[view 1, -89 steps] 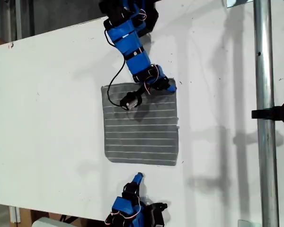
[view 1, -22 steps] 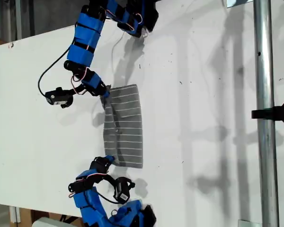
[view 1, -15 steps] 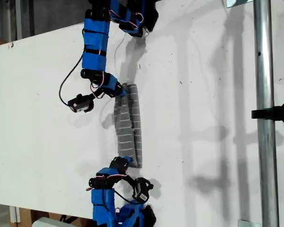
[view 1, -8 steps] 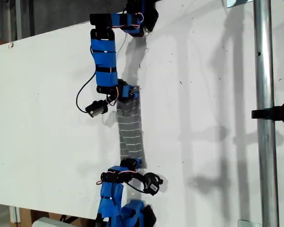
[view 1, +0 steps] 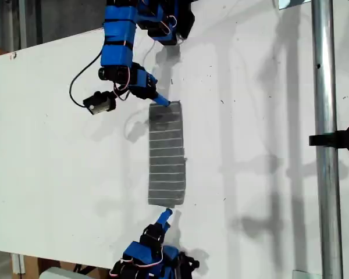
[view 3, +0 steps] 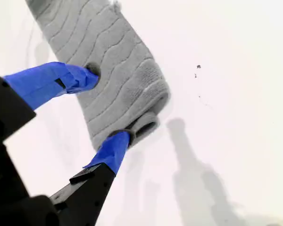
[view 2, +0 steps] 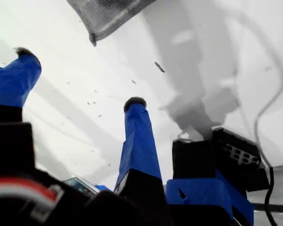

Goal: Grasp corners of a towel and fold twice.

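Observation:
The gray striped towel (view 1: 167, 157) lies flat as a narrow folded strip near the middle of the white table. My second gripper (view 1: 161, 101) is open at the strip's end nearer the exterior view's top. In the second wrist view its fingertips (view 3: 91, 70) straddle a rounded corner of the towel (view 3: 108, 52) and hover above it. My first gripper (view 1: 166, 216) is open just short of the strip's other end. The first wrist view shows bare table between that gripper's (view 2: 79, 77) tips, with a towel corner (view 2: 104, 16) beyond them.
A vertical metal pole (view 1: 324, 87) with a black clamp (view 1: 337, 139) stands at the exterior view's right. The white table (view 1: 58, 151) ends near that view's left edge and bottom. Arm bases sit at that view's top and bottom.
Both grippers, shut on the towel's ends earlier, have let go. The towel now lies flat, slightly further right. The first arm has drawn back toward the exterior view's bottom.

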You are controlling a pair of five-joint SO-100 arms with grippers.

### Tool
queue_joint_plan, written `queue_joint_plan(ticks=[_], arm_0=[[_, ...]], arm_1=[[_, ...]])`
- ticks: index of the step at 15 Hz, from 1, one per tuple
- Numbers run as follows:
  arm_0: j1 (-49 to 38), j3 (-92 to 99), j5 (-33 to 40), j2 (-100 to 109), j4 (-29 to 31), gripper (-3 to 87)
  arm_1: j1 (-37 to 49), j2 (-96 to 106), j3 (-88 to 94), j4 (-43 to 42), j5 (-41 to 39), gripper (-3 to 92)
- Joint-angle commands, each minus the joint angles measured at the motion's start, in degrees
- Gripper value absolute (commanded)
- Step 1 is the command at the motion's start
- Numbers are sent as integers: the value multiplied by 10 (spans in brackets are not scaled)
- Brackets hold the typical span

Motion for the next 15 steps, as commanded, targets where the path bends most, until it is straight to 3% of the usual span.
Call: queue_joint_plan(ticks=[1, 3, 6, 9, 12, 15], arm_0=[[40, 162, -17, 291, -73, 216], [81, 282, -30, 491, -83, 230], [84, 331, -38, 488, -115, 231], [83, 396, -67, 488, -142, 206], [90, 397, -79, 488, -132, 201], [96, 395, -91, 488, -117, 195]], arm_1=[[20, 172, 117, -33, 51, 383], [21, 259, 250, -108, 106, 381], [14, 229, 361, -294, 178, 385], [33, 71, 328, -450, 192, 392], [40, -142, 186, -491, 192, 394], [44, -315, 8, -470, 182, 366]])
